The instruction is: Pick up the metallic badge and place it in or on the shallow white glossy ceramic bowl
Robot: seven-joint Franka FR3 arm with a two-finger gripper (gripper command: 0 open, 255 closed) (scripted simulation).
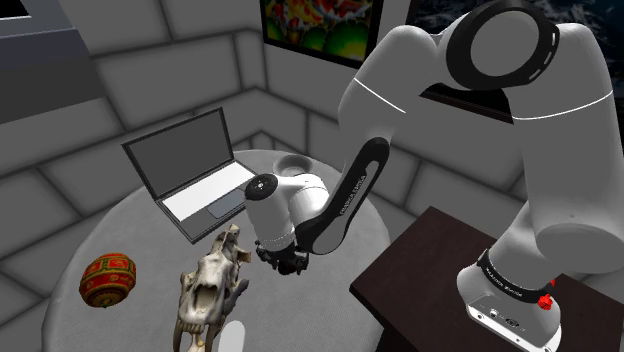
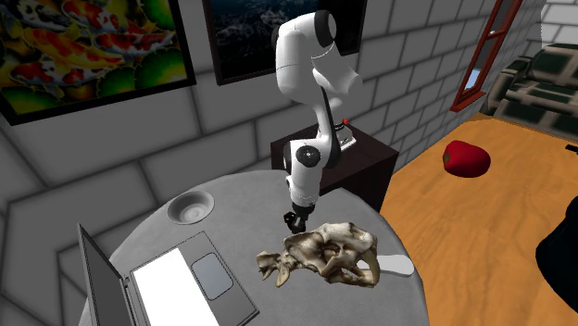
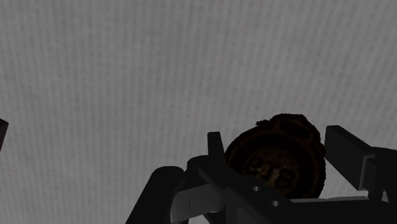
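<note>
On the round grey counter (image 1: 130,230), starting from the shoulder view's left, I see a red patterned ball (image 1: 108,280), an open laptop (image 1: 195,170), then an animal skull (image 1: 212,285). Just beside the skull the claw (image 1: 283,262) hangs low over the counter, clamped on the dark round badge (image 3: 277,159) between its fingers. The shallow pale bowl (image 1: 293,162) lies behind it, and the dark stand (image 1: 420,270) is rightmost.

- The badge (image 3: 277,159) is looking round and dark, with a bumpy edge and small knobs on its face. It is sitting right at the tip of the tool (image 3: 275,147), with the grey desk (image 3: 159,63) behind it.
- The bowl (image 2: 190,207) is standing upright near the desk's edge. It is looking shallow, round and pale grey, and is apart from the tool.
</note>
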